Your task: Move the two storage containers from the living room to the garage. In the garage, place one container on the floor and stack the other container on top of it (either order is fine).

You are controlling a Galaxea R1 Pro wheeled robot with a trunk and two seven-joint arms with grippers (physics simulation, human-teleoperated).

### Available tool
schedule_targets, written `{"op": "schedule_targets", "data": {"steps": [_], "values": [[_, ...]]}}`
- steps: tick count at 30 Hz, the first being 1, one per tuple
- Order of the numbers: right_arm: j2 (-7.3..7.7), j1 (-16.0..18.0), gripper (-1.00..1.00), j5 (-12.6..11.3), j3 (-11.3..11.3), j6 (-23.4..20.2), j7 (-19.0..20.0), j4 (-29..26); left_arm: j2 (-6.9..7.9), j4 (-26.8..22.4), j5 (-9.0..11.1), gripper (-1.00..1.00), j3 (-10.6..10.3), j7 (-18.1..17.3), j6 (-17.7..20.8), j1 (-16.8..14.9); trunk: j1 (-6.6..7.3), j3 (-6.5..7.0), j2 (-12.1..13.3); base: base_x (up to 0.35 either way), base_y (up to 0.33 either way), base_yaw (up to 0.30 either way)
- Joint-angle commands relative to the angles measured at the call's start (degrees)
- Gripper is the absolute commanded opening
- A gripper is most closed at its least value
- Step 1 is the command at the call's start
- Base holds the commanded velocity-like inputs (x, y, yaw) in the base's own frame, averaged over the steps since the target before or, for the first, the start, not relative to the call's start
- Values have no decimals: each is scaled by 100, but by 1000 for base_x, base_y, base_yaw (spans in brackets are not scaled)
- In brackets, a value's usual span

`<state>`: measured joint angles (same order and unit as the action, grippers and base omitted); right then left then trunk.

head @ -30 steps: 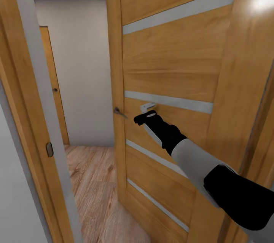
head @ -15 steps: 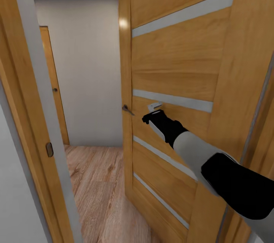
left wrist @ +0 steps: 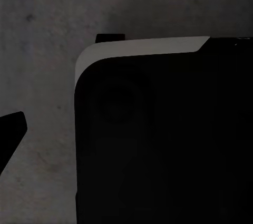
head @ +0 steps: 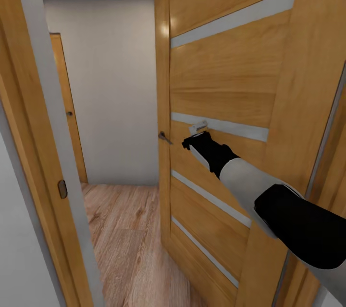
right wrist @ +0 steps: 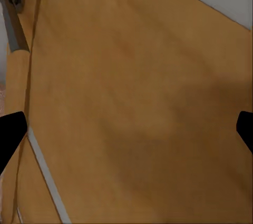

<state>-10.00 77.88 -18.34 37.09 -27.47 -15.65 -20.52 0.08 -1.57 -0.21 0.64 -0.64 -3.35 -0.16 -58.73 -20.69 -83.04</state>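
Item: wood-plank door (head: 226, 81), honey-coloured, 4 pale inset strips, lever handle (head: 165, 137) at free edge. Swung further open than 1 s ago: free edge now sits farther right in the head view, gap to the door frame (head: 45, 119) wider, more of the pale wall (head: 110, 90) and light plank floor (head: 125, 230) exposed beyond.

Item: right claw (head: 198, 134), on an outstretched arm, pressed against the door face just beside the handle, beneath the 2nd pale strip. Advanced together with the door over the last 1 s; evidently pushing, not gripping. Right wrist view: 2 dark fingertips (right wrist: 10, 137) at opposite edges, spread wide, bare door wood between them, nothing held.

Item: left claw. Left wrist view dark; black rounded body with pale rim over mottled grey surface; 1 dark tip (left wrist: 10, 132) at edge. Opening: cannot tell.

Item: 2 storage containers. Nowhere in these views; location cannot be told.

Assessment: transit stage, doorway being cleared. Opening probably near passable for the base. Carrying and stacking not yet begun.
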Motion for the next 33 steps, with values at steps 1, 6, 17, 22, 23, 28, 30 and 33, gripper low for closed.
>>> {"op": "schedule_targets", "data": {"steps": [1, 6, 17, 22, 23, 28, 30, 33], "values": [[0, 8, 100, -67, 38, -30, -45, -78, 1, 0, -2, 100, 6, -7, -16, -2, 0, -7, -4, 0, 0, 0], [0, -6, 100, -98, 2, -83, 37, -805, 6, 2, 2, 100, 6, -6, -16, -2, 0, -7, -4, 0, 0, 0], [0, -61, 100, -109, -1, -100, 511, -976, 1, -1, 1, 100, 9, -7, -16, -2, 0, -7, -4, 0, 0, 0], [0, -62, 100, -113, 1, -106, 610, -980, 2, 1, 5, 100, 12, 1, -16, -2, 0, -7, -4, 0, 0, 0], [0, -62, 100, -115, 0, -107, 612, -980, 2, 2, 7, 100, 13, 1, -16, -2, 0, -7, -4, 0, 0, 0], [0, -62, 100, -117, 0, -109, 624, -980, 1, 1, 24, 100, 15, 2, -16, -2, 0, -7, -4, 0, 0, 0], [0, -62, 100, -117, -6, -104, 701, -980, 1, 2, 27, 100, 15, 0, -16, -2, 0, -7, -4, 5, 0, 0], [0, -62, 100, -117, -7, -97, 1005, -980, 1, 3, 7, 100, 9, -8, -16, -2, 0, -7, -4, 174, 0, 0]]}}
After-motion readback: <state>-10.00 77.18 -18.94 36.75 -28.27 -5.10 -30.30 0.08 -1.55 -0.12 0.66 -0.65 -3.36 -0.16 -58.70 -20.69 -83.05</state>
